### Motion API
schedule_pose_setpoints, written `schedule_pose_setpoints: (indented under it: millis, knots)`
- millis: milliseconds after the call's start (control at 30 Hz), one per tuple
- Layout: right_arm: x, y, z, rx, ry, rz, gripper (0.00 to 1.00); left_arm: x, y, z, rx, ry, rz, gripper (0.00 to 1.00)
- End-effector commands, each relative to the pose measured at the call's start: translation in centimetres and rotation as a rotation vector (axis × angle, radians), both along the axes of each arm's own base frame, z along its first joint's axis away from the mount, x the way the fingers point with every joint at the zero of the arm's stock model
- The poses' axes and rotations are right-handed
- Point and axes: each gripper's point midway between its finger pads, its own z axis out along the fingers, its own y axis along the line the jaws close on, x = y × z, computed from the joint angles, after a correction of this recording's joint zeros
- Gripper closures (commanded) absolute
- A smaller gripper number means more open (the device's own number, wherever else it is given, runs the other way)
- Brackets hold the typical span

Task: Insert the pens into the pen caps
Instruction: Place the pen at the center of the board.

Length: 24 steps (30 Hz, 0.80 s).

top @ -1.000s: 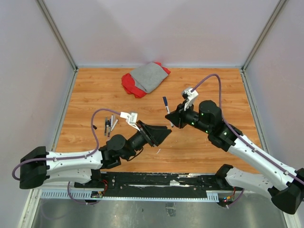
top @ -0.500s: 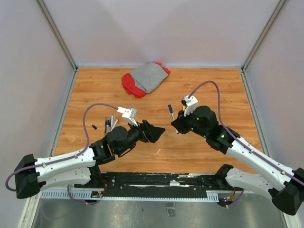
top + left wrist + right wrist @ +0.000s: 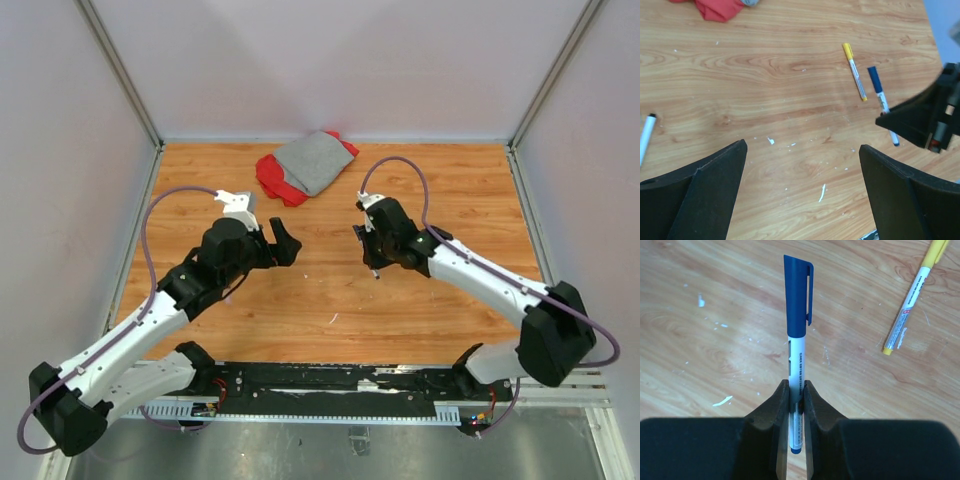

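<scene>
right gripper [image 3: 796, 392] around pen [image 3: 796, 357], cap [image 3: 796, 290] forward

A wooden counter [image 3: 450, 190] is seen, closed in by walls on three sides. A red and grey cloth [image 3: 305, 165] is heaped at its far edge. A yellow pen [image 3: 854, 78] with a white barrel is laid flat on the wood, well apart from the cloth. A white pen [image 3: 645, 137] with a black end is cut off at the left edge of the left wrist view. Small white scraps [image 3: 822, 192] are scattered over the boards.
</scene>
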Motion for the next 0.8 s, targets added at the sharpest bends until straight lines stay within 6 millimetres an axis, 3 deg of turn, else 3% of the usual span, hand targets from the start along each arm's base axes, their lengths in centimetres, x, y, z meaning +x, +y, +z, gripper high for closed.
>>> schedule_pose_setpoints:
  millis: [0,167,400,767]
  knots:
    - [2.1,-1.7,-1.4,-0.096,0.052,-0.105,0.99,-1.0,2.6,1.5,0.166,-0.038,-0.021,0.00]
    - [4.8,-3.0,-2.8,-0.149,0.083,-0.205,0.99,-1.9,4.1,3.1,0.177,-0.109,-0.009,0.00]
    - [7.7,-2.9,-4.6,-0.203,0.100,-0.245,0.99,-3.0,6.0,3.4,0.169,-0.167,0.039,0.00]
    - [9.7,-3.5,-7.7,-0.243,0.167,-0.293,0.98,-3.2,6.6,4.0,0.167,-0.181,0.058,0.00]
